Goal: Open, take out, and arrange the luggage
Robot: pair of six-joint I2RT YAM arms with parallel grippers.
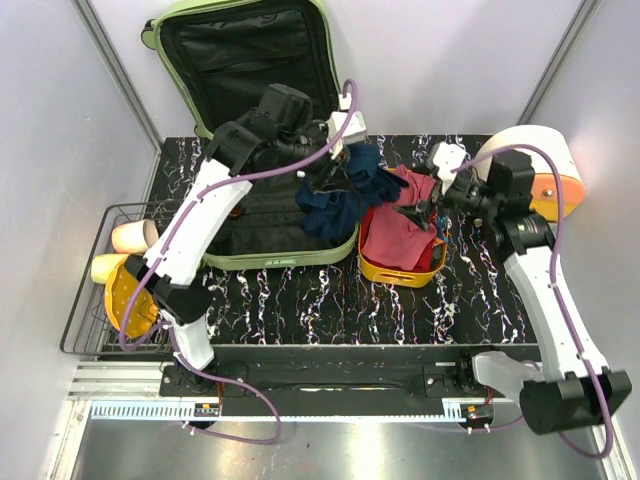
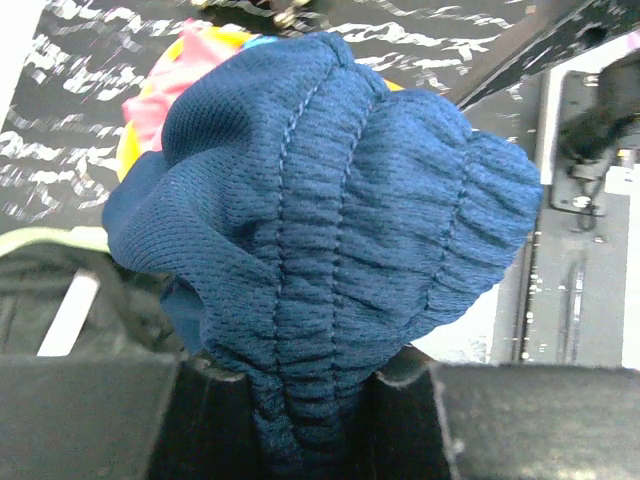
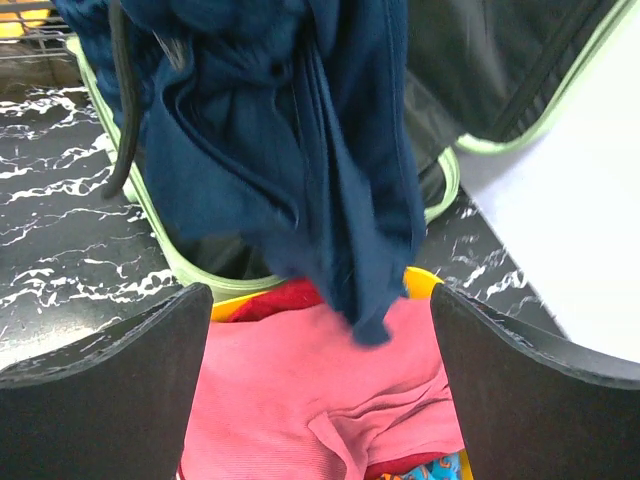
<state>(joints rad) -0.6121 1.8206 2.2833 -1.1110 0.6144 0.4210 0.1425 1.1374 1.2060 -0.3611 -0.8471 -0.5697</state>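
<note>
Two arms work over the black marbled tabletop (image 1: 330,300). The left arm rises from its base at the near edge, slants up and across the open luggage (image 1: 280,258), and bends at the wrist so that its end effector (image 2: 310,410) points toward the right side of the case. Its jaws are clamped on a navy garment (image 1: 345,195): the left wrist view shows the gathered, ribbed fabric pinched between the two dark fingers (image 2: 480,420) and bulging out above them. The garment hangs in a bunch over the right rim of the luggage, just beside a yellow tray (image 1: 400,275).

The right arm climbs from its base at the near right corner, folds at the elbow near the right wall, and reaches leftward and down toward the tray. Its end effector (image 3: 320,380) hovers over a pink cloth (image 1: 395,240) lying in the tray, jaws spread wide apart and holding nothing. The hanging tip of the navy garment dangles in front of it, above the pink cloth.

The luggage, pale green with black lining, sits at the back left of the tabletop. Its lower half lies flat on the tabletop and its lid stands up against the rear wall. The tray touches or nearly touches its right front corner; which cannot be told.
</note>
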